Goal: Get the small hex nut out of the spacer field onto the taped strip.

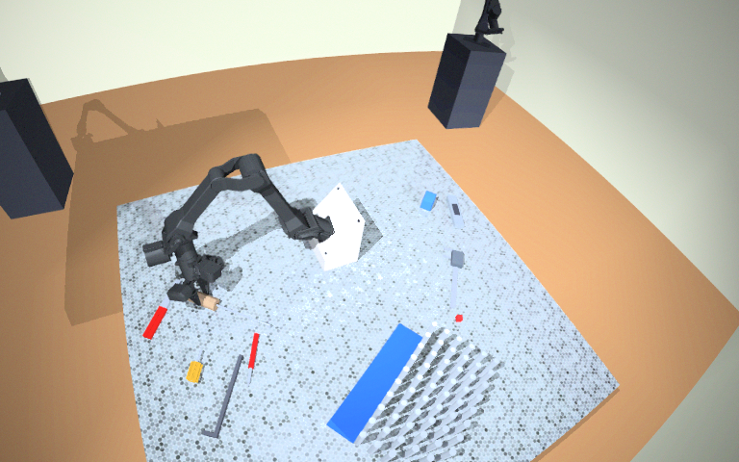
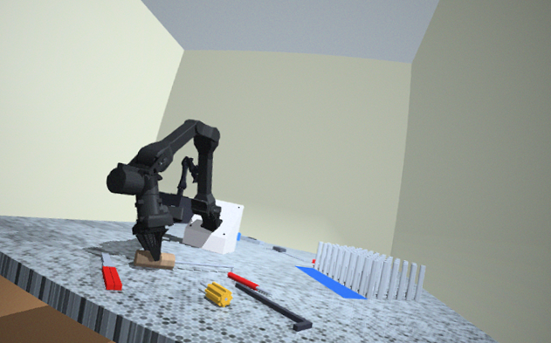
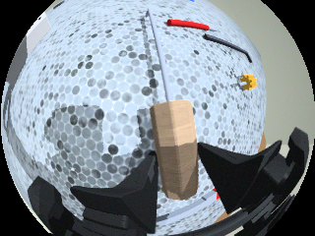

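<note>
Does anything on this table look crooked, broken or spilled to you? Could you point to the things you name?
Nothing looks spilled or visibly damaged. The thin grey-white metal spacers (image 1: pixel 433 389) (image 2: pixel 368 272) all seem to stand upright beside the flat blue strip (image 1: pixel 375 381) (image 2: pixel 330 282). The loose tools, such as the black L-shaped bar (image 1: pixel 228 397) (image 2: pixel 268 302) (image 3: pixel 227 42), lie at different angles, which seems untidy rather than wrong.

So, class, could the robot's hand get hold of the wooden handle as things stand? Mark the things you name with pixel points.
Probably yes: the hand (image 1: pixel 197 294) (image 2: pixel 155 258) (image 3: pixel 177 151) is down at the wooden handle (image 1: pixel 209 301) (image 2: pixel 164 260) (image 3: pixel 176 123), fingers on either side, and nothing seems to block them from closing.
</note>
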Motion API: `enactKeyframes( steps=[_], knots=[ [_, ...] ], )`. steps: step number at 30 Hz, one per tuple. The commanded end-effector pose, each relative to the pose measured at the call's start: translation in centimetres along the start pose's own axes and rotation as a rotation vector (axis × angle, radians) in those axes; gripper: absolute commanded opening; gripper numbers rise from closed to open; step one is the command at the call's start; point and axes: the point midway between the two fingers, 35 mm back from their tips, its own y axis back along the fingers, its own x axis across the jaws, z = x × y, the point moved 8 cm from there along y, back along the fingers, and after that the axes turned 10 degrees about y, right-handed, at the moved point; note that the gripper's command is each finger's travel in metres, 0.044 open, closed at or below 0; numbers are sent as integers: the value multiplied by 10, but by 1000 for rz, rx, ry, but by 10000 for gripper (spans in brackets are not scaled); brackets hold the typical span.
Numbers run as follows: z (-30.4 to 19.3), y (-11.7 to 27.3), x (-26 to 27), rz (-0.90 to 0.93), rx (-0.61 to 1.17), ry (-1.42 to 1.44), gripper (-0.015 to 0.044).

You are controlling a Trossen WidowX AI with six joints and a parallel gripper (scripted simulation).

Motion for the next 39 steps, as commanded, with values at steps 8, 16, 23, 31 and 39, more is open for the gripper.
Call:
enactKeyframes(
  steps=[8,16,23,31,39],
  knots=[
    [-1,11,-6,-1,-1,0,43],
    [1,54,-23,-1,0,0,0],
    [9,93,-37,-1,1,1,0],
    [26,138,-50,1,1,1,0],
    [36,157,-55,2,0,1,0]
  ],
)
